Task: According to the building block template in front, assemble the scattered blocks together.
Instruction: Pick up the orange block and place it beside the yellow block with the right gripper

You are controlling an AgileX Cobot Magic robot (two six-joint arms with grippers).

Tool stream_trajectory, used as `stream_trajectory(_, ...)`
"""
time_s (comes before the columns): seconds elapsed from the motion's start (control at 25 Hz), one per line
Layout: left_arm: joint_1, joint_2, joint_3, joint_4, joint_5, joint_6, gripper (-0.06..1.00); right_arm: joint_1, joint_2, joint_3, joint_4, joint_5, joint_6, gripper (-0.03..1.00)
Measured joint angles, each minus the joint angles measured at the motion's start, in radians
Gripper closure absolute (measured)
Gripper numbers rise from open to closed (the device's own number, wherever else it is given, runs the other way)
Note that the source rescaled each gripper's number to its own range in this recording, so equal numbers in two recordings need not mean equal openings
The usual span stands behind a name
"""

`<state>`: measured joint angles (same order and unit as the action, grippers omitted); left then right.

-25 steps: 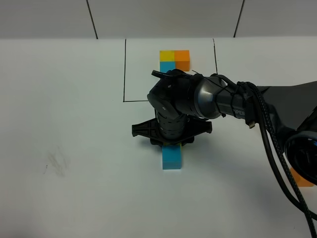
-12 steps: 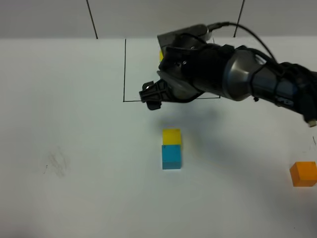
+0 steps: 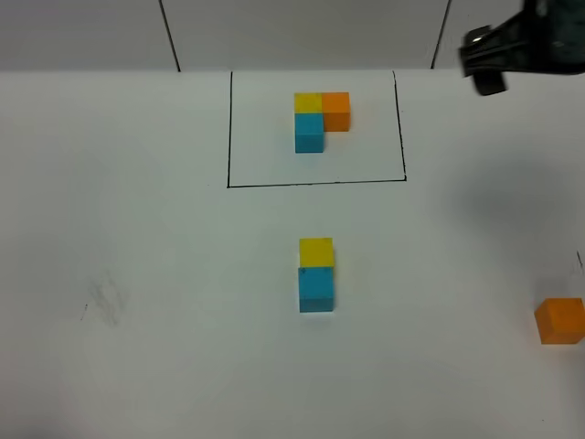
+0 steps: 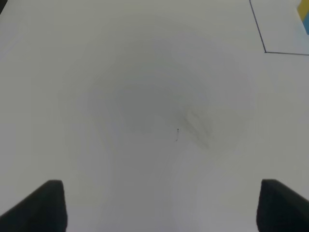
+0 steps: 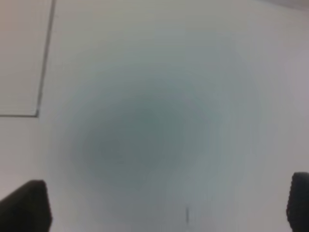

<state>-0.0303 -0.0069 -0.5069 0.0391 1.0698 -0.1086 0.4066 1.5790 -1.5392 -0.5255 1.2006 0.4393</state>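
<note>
Nearest, the orange cube (image 3: 559, 320) is seen alone at the right edge, well apart from the rest; its joining is judged the 1 step left. Farther in, the blue cube (image 3: 316, 291) and yellow cube (image 3: 316, 251) are set touching, as in the framed template (image 3: 309, 133) beyond. The left gripper (image 4: 164, 208) and right gripper (image 5: 161, 203) are shown with jaws apart, nothing held.

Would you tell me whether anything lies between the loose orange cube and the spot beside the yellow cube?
Nothing visible does. Only bare white table lies between the orange cube and the yellow cube, which touches the blue cube.
</note>
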Motion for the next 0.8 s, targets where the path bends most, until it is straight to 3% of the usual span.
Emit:
stream_trajectory(0.28,0.0,0.0,0.001,0.0,0.0,0.0,0.26,-0.207,-0.205,0.097,0.122,0.015,-0.166,0.02)
stream_trajectory(0.56,0.0,0.0,0.001,0.0,0.0,0.0,0.26,-0.223,-0.381,0.367,0.194,0.006,-0.17,0.03)
stream_trajectory(0.8,0.0,0.0,0.001,0.0,0.0,0.0,0.26,-0.265,-0.475,0.67,0.336,-0.172,-0.158,0.05)
